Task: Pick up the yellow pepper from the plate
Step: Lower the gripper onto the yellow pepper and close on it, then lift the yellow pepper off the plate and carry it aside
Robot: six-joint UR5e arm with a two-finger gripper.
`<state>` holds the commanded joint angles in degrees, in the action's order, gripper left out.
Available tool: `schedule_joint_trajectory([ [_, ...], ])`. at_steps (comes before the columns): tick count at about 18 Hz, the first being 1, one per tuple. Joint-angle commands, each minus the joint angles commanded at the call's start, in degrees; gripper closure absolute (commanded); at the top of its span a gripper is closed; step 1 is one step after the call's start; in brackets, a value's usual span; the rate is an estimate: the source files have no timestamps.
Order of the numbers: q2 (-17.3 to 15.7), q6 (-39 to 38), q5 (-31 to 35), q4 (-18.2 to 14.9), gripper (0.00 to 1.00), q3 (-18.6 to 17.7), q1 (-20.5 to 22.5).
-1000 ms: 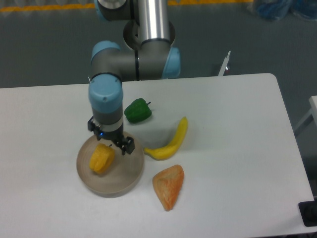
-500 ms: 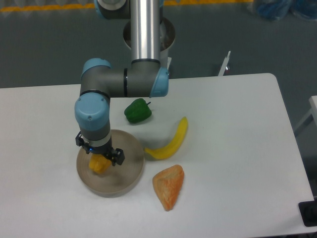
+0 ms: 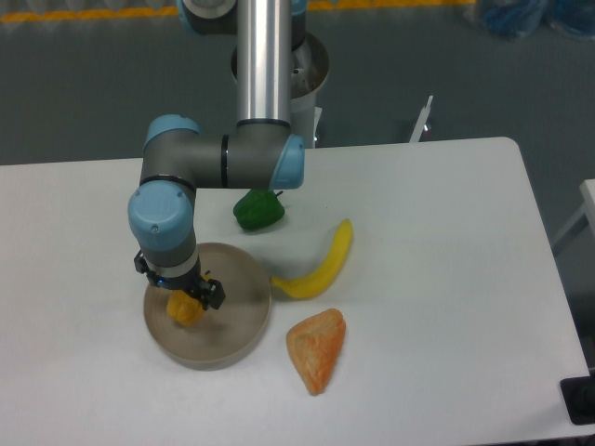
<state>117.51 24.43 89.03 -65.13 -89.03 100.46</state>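
Observation:
The yellow pepper [image 3: 186, 313] lies on the left part of the round beige plate [image 3: 244, 333] at the table's front left. My gripper [image 3: 179, 295] points straight down onto the pepper and hides most of it; only the pepper's lower end shows beneath the wrist. The dark jaw tips stand apart on either side of the pepper, so the gripper looks open around it. The pepper still rests on the plate.
A green pepper [image 3: 257, 211] lies behind the plate, partly under the arm's elbow. A long yellow banana [image 3: 323, 265] lies right of the plate, almost touching its rim. An orange triangular wedge [image 3: 317, 348] lies at the front, right of the plate.
The gripper has moved left and down from the plate's back edge until it sits over the yellow pepper, covering most of it. The pepper and the other things have not moved.

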Motion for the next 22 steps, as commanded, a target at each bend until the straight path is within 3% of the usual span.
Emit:
schedule_joint_trajectory([
  [2,0.09,0.00,0.45,0.00,0.06,0.00,-0.35],
  [6,0.09,0.00,0.45,0.00,0.63,0.00,-0.35],
  [7,0.00,0.09,0.53,0.00,0.73,0.00,-0.35],
  [13,-3.16,1.05,0.36,-0.61,0.78,1.93,0.96],
  [17,-7.02,4.73,0.36,-0.79,0.78,2.72,6.31],
  [22,-9.31,16.76,0.54,-3.07,0.78,4.65,15.01],
])
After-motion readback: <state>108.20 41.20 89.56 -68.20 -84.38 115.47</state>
